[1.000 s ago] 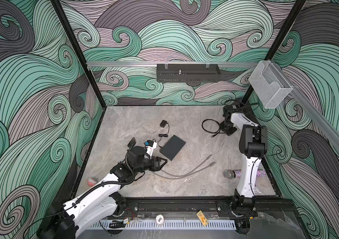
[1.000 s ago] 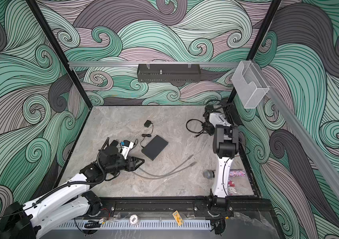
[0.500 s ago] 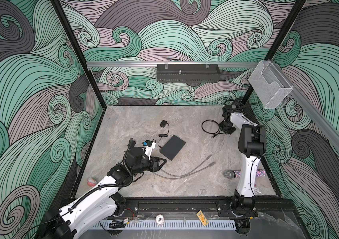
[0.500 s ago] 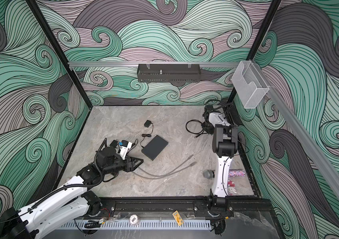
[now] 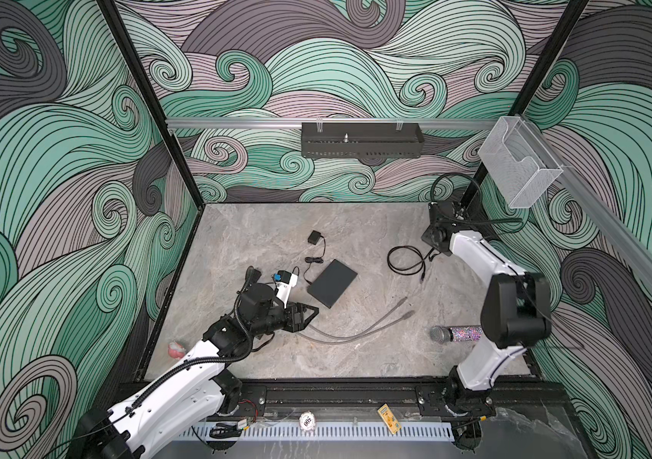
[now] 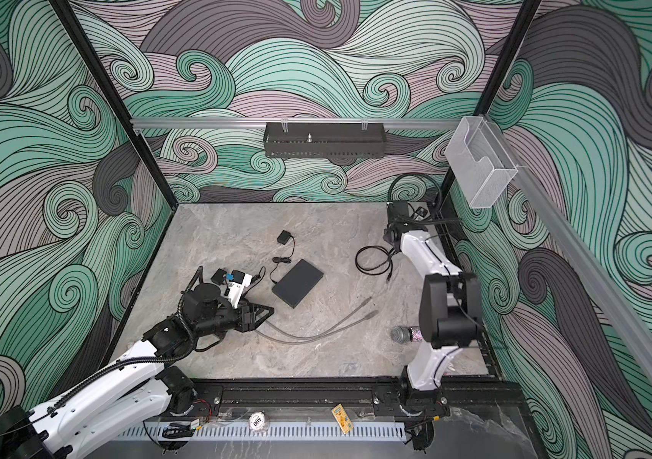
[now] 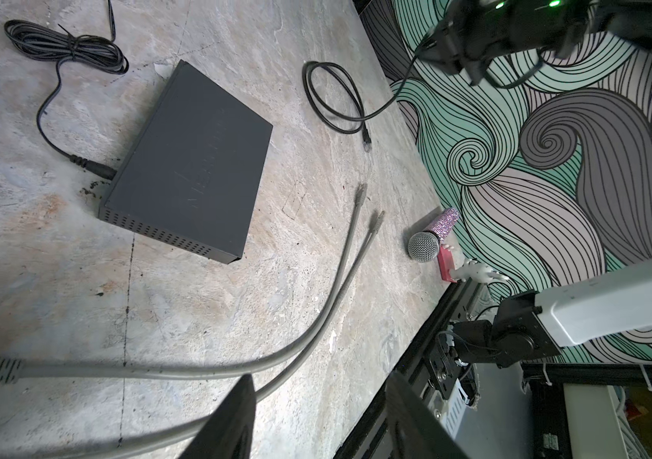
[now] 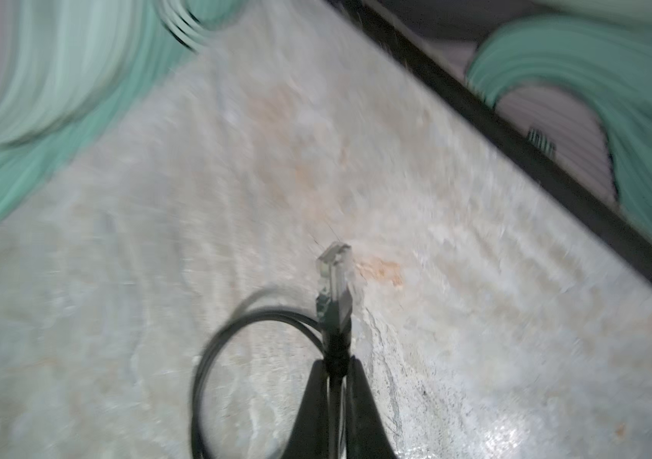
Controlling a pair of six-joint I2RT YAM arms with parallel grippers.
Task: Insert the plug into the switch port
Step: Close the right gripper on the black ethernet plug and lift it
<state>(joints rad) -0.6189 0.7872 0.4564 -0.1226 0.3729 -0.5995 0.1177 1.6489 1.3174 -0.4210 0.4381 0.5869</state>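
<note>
The switch [image 5: 332,283] is a flat dark grey box lying mid-floor, seen in both top views [image 6: 297,283] and in the left wrist view [image 7: 189,167]; its ports do not show. My right gripper [image 8: 336,361] is shut on the black cable just behind its clear plug [image 8: 334,270], which sticks out past the fingertips above the floor. In both top views that gripper [image 5: 433,254] sits at the back right, by the black cable's loop [image 5: 406,260]. My left gripper [image 5: 308,314] is open and empty, well above the grey cable [image 5: 356,334] in front of the switch.
The switch's power lead runs to a black adapter [image 5: 313,237]. A glitter microphone [image 5: 455,333] lies by the right arm's base. The white and blue device [image 5: 286,282] left of the switch is my left arm's wrist camera. The black cable's free end [image 7: 367,141] rests on the floor.
The right jaws have closed onto the black cable behind its plug. The left gripper has stayed open, almost in place.
</note>
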